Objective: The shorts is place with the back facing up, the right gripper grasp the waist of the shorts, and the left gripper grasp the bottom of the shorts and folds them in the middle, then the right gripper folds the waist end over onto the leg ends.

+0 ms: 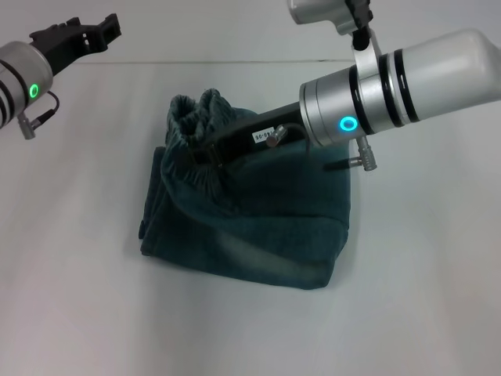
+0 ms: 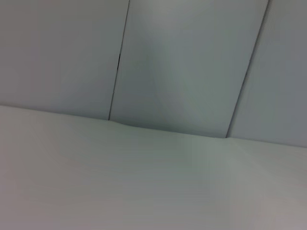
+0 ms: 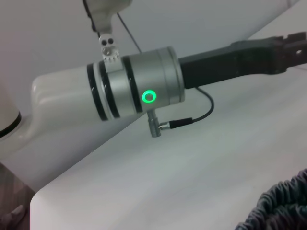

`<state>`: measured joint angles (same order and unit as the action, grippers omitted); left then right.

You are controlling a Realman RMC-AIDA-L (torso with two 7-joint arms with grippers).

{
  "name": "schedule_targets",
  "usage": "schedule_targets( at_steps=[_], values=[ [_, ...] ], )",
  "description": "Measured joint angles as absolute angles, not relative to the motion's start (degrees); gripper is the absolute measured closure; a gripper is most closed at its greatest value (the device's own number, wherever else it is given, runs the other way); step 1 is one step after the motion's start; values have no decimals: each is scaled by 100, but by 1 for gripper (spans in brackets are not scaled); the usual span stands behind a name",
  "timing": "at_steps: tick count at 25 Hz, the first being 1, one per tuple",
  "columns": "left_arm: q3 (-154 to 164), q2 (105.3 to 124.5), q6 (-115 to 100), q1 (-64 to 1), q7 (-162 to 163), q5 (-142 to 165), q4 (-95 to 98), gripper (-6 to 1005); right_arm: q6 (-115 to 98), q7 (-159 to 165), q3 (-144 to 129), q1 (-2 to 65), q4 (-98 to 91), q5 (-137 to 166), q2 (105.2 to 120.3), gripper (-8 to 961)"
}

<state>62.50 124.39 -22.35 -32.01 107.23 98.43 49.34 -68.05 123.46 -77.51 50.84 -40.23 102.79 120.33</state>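
The blue denim shorts (image 1: pixel 266 227) lie folded in a thick bundle at the middle of the white table. Their ruched waist (image 1: pixel 196 110) is bunched up and lifted at the bundle's far left corner. My right gripper (image 1: pixel 205 149) reaches in from the right and is shut on the waist, its tips buried in the gathered cloth. The right wrist view shows a bit of the waist (image 3: pixel 283 206). My left gripper (image 1: pixel 82 35) hangs raised at the far left, apart from the shorts, and the right wrist view shows the left gripper (image 3: pixel 283 45) too. The leg ends are hidden in the folds.
The white table (image 1: pixel 78 298) spreads around the shorts on all sides. A pale wall of panels (image 2: pixel 182 62) stands behind the table's far edge.
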Motion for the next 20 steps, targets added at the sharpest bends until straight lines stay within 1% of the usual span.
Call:
schedule_targets(
  at_steps=[5, 12, 20],
  values=[
    [6306, 12436, -2208, -3213, 10719, 9844, 4939, 349, -6804, 12340, -7790, 5150, -3911, 10293, 12029, 811],
    [6376, 12436, -2199, -3228, 10714, 9868, 4939, 348, -6827, 12246, -7889, 5097, -3943, 10351, 11987, 807],
    [6325, 12424, -2125, -3227, 10713, 9853, 4953, 348, -6663, 12047, -7811, 4606, -4400, 10206, 11993, 632]
  ],
)
